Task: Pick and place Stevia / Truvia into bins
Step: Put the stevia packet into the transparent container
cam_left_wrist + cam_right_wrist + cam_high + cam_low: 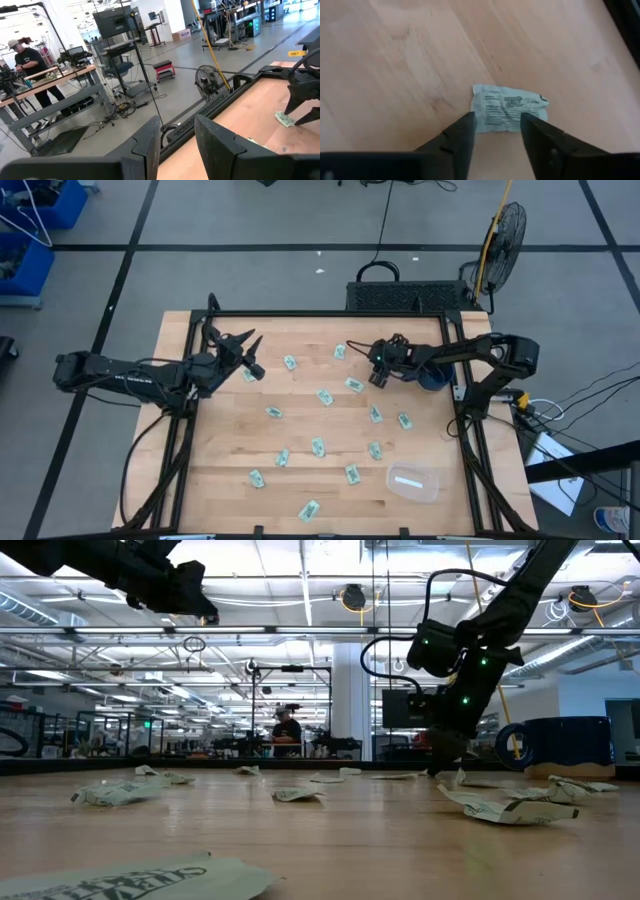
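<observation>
Several pale green and white Stevia sachets lie flat, scattered over the wooden table. My right gripper slants down at the far right, fingers apart. Its tips stand low over the near edge of one crumpled sachet lying on the wood. The clear bin stands at the near right with a white slip inside. My left gripper waits open above the table's far left, pointing level, nothing between its fingers. My right gripper comes at the sachet slanting down from the table's right side. One fingertip stands at the sachet's end, the other over its near edge. Whether they touch the paper, I cannot tell. The sachet lies flat on the table.
A dark blue mug stands just right of my right gripper. Black frame rails run along the table's sides. A fan stands beyond the far right corner. A person works in the room behind.
</observation>
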### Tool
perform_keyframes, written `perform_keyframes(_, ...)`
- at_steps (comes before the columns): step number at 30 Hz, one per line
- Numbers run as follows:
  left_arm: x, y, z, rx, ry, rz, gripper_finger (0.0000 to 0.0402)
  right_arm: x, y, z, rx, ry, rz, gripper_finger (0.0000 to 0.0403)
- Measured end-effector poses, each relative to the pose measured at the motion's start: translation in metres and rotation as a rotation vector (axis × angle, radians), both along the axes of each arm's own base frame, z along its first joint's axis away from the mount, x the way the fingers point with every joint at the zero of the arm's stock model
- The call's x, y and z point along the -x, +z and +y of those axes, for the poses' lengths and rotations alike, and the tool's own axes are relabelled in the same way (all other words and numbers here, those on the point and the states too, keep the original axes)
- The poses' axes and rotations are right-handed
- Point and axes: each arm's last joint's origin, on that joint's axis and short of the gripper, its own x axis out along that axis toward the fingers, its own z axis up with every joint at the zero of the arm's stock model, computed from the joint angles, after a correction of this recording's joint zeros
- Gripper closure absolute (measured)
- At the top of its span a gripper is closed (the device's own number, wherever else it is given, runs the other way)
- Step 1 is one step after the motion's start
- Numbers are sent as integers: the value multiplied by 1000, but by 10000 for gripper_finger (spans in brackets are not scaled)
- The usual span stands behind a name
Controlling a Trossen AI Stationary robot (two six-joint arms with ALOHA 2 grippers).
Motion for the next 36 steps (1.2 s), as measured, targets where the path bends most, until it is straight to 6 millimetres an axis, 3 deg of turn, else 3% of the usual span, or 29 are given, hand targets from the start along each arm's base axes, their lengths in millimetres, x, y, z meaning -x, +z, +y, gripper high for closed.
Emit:
perform_keyframes(9,0,0,0,1,0,-1,273,0,-1,1,-22,-17,-12,387)
perform_keyframes(15,0,0,0,1,-1,0,273,0,5,6,-5,7,-23,399)
perform_keyframes(19,0,0,0,1,-1,1,273,-1,28,24,5,62,-73,401)
perform_keyframes(23,0,0,-1,2,-7,2,273,0,60,55,-21,125,-109,402)
perform_keyframes(28,0,0,-1,3,-9,1,273,1,99,110,-264,298,-247,402)
perform_keyframes(32,0,-1,-1,4,-9,3,273,11,109,158,-541,455,-265,402)
perform_keyframes(36,0,-2,-1,16,-10,6,273,25,114,195,-806,459,-216,402)
